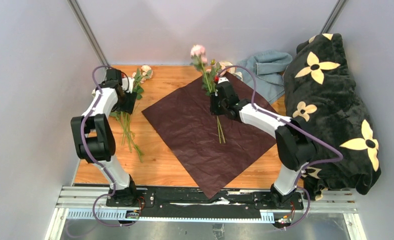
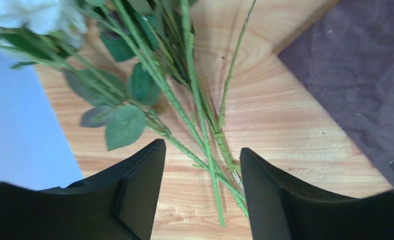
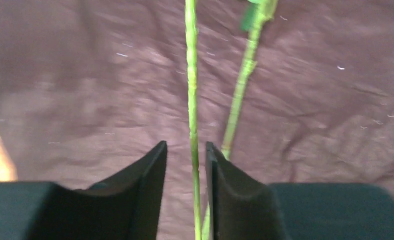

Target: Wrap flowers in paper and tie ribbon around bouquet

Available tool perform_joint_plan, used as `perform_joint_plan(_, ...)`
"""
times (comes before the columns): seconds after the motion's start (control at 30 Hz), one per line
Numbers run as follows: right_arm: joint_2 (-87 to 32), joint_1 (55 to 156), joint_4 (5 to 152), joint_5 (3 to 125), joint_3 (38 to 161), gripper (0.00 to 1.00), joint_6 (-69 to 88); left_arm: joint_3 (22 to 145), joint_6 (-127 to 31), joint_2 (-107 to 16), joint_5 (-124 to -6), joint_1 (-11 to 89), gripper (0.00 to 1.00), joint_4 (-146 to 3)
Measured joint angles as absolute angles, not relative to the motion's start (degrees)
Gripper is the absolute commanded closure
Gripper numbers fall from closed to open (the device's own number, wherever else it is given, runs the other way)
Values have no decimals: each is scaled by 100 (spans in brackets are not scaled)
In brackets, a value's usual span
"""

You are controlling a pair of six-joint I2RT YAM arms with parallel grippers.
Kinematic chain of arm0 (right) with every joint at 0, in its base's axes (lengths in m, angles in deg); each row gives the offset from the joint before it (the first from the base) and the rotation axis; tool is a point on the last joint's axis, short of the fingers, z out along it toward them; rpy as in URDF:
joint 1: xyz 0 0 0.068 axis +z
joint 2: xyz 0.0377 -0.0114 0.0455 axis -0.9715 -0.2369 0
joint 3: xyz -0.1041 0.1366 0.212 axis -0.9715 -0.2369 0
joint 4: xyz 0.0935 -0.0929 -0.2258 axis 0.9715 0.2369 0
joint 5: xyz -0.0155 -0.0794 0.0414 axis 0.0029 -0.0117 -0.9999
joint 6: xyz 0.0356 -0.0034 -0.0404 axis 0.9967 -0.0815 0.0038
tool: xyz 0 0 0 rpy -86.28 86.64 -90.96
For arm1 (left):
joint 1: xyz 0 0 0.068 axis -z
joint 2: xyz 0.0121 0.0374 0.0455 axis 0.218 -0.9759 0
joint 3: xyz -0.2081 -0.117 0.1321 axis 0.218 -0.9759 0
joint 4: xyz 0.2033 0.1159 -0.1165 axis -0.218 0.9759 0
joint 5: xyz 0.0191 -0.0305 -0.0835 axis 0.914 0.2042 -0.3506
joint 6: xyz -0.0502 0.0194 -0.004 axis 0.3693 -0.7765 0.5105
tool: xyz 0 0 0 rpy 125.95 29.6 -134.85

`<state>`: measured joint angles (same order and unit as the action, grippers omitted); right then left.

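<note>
The dark red paper lies flat on the wooden table. Some pale flowers lie left of it, and their green stems run between the fingers of my open left gripper, which hangs just above them. Pink flowers are up in the air near the paper's far corner, stems pointing toward me. My right gripper is over the paper with its jaws narrowly apart. One stem passes between them with a gap on each side, and a second stem runs beside the right finger. The ribbon and bouquet are out of view.
A grey-blue cloth lies at the far right of the table. A black blanket with yellow flower prints is heaped along the right edge. Grey walls close in the left and back sides.
</note>
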<state>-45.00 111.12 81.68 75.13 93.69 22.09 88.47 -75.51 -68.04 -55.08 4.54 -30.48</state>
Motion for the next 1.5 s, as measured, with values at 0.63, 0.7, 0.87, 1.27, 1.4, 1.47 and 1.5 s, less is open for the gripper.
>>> perform_joint_plan(0.63,-4281,10857,8994,7919,9476,51,2130,10181,-7690,-8730,-5221,478,73,-2797)
perform_joint_plan(0.7,-4139,10861,8966,7935,9461,51,2087,10264,-7690,-8894,-5154,495,85,-2795)
perform_joint_plan(0.87,-4089,10868,8957,7970,9402,51,2010,10414,-7642,-9132,-5033,539,100,-2795)
perform_joint_plan(1.27,-3815,10955,9045,8050,9339,50,1739,10196,-7188,-7198,-6209,213,100,-2624)
perform_joint_plan(1.4,-3361,11235,8741,7812,9306,44,1387,10349,-7019,-6304,-7553,-3,100,-2581)
perform_joint_plan(1.47,-3105,11327,8299,7331,9260,35,1376,10351,-6945,-6028,-8301,12,100,-2526)
perform_joint_plan(1.5,-2985,11357,7937,6973,9221,31,1457,10347,-6899,-5919,-8697,47,100,-2484)
